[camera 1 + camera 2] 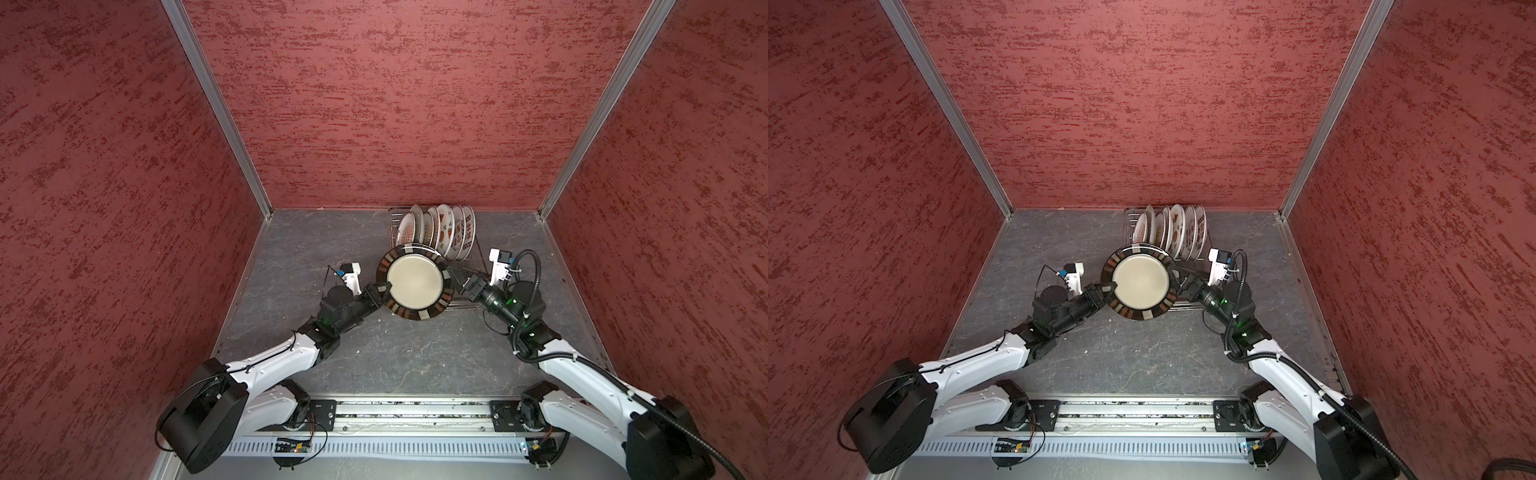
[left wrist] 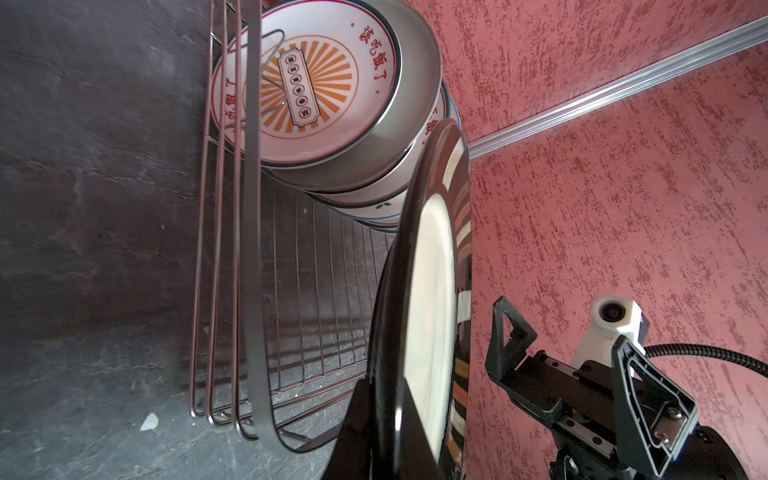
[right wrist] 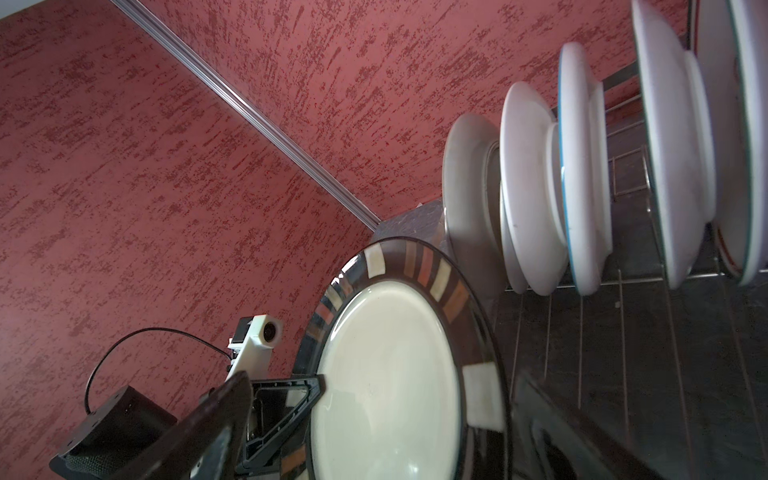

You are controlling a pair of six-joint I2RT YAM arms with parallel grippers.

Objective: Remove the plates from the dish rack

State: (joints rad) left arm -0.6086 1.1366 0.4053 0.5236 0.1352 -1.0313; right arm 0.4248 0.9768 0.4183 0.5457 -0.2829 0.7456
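Note:
A cream plate [image 1: 413, 282] [image 1: 1140, 286] with a dark striped rim hangs face-up over the near end of the dish rack [image 1: 393, 220] [image 1: 1128, 220]. My left gripper [image 1: 384, 289] [image 2: 388, 415] is shut on this plate's left rim. My right gripper [image 1: 459, 282] [image 2: 573, 345] stands open just off the plate's right rim, apart from it. Several printed white plates [image 1: 440, 228] [image 3: 532, 187] stand on edge in a row at the rack's far end; the nearest one [image 2: 316, 83] shows an orange sunburst.
The rack stands against the red back wall [image 1: 395, 104], right of the middle. Red side walls [image 1: 104, 208] close in the grey stone-like table [image 1: 291, 249]. The rack's wire side [image 2: 232, 249] runs close beside the held plate.

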